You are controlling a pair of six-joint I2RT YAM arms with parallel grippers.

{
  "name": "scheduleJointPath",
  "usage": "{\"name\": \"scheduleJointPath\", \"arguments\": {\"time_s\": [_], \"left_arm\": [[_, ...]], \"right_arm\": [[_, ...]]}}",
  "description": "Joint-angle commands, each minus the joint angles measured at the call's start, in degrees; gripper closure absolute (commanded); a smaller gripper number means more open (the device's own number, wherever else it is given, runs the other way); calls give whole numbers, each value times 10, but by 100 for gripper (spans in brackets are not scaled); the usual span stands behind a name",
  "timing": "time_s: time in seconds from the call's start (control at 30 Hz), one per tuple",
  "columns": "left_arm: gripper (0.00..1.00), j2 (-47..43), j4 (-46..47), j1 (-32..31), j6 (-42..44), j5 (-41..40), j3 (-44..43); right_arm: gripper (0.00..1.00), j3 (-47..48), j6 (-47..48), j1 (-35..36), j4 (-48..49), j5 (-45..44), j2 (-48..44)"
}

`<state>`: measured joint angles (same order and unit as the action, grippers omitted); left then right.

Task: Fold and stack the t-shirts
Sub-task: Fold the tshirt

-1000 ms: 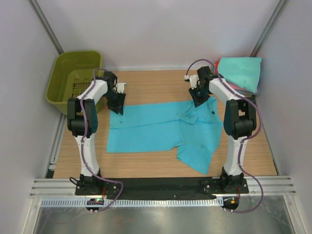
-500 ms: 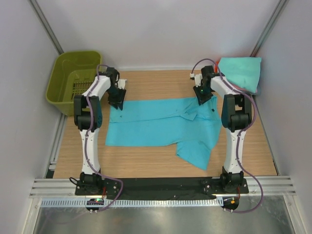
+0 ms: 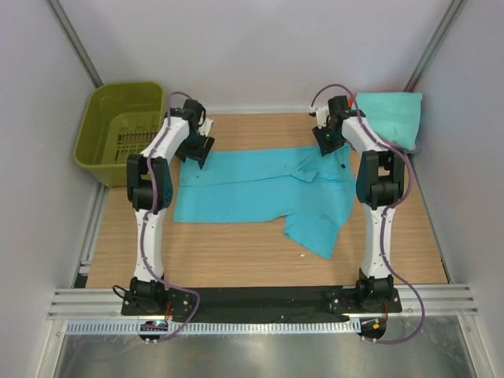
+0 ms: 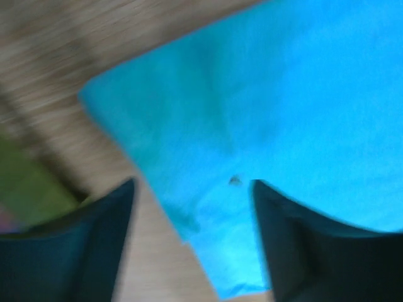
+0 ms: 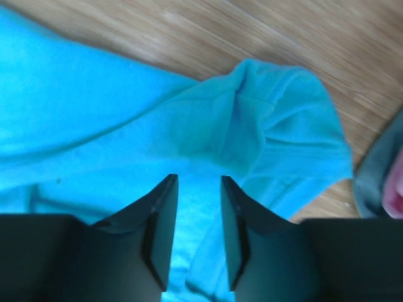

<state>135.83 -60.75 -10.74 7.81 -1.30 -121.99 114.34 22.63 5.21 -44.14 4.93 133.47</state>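
Observation:
A bright turquoise t-shirt (image 3: 252, 189) lies spread across the wooden table, its right part rumpled and one flap hanging toward the near edge. My left gripper (image 3: 198, 150) hovers over its far left corner (image 4: 157, 126). In the blurred left wrist view its jaws stand wide apart, with cloth and bare wood between them. My right gripper (image 3: 327, 142) sits at the bunched far right corner (image 5: 277, 119). Its fingers (image 5: 165, 207) are a narrow gap apart, and turquoise cloth shows in the gap. A folded mint-teal t-shirt (image 3: 387, 116) rests at the back right.
An olive-green slotted basket (image 3: 110, 118) stands at the back left, on the table. Grey (image 5: 374, 170) and pink (image 5: 397, 185) cloth edges show beside the right gripper. A small white speck (image 3: 302, 253) lies on the wood near the shirt's flap.
Both grippers moved toward the back wall, dragging the turquoise shirt's far edge with them. The left jaws have spread wide and the right jaws have parted a little.

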Motion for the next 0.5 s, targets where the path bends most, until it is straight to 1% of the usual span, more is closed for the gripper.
{"name": "scheduleJointPath", "arguments": {"time_s": [0.0, 0.03, 0.07, 0.1, 0.13, 0.17, 0.2, 0.23, 0.27, 0.3, 0.33, 0.4, 0.43, 0.47], "left_arm": [[11, -208, 28, -38, -5, -118, 17], [1, -238, 34, -47, -5, -135, 29], [0, -286, 37, -55, -7, -137, 38], [0, -299, 21, -59, -20, -110, 36], [0, -312, 15, -59, -46, -104, 39], [0, -337, 13, -60, -49, -87, 56], [0, -346, 13, -61, -45, -87, 56], [0, -354, 13, -63, -38, -88, 77], [0, -359, 8, -61, -29, -80, 87], [0, -370, -5, -61, -16, -67, 98], [0, -377, -9, -61, -4, -43, 138], [1, -409, 3, -61, 2, -27, 191], [0, -420, 18, -64, 6, -36, 222], [1, -431, 35, -67, 10, -67, 289]], "right_arm": [[58, -31, 44, -3, 26, 36, -168], [57, -53, 54, -4, 36, 49, -203], [55, -108, 64, -3, 65, 56, -236], [45, -139, 71, -3, 80, 88, -267], [40, -172, 93, -2, 95, 100, -334], [31, -235, 104, -1, 119, 128, -395], [27, -267, 110, 1, 129, 138, -396], [24, -292, 127, 5, 133, 148, -442], [20, -334, 143, 10, 112, 159, -464], [18, -353, 166, 24, 92, 167, -481], [17, -391, 203, 35, 54, 170, -511], [17, -438, 243, 61, 32, 166, -539], [18, -466, 256, 70, 31, 157, -558], [19, -521, 282, 78, 40, 155, -593]]}}
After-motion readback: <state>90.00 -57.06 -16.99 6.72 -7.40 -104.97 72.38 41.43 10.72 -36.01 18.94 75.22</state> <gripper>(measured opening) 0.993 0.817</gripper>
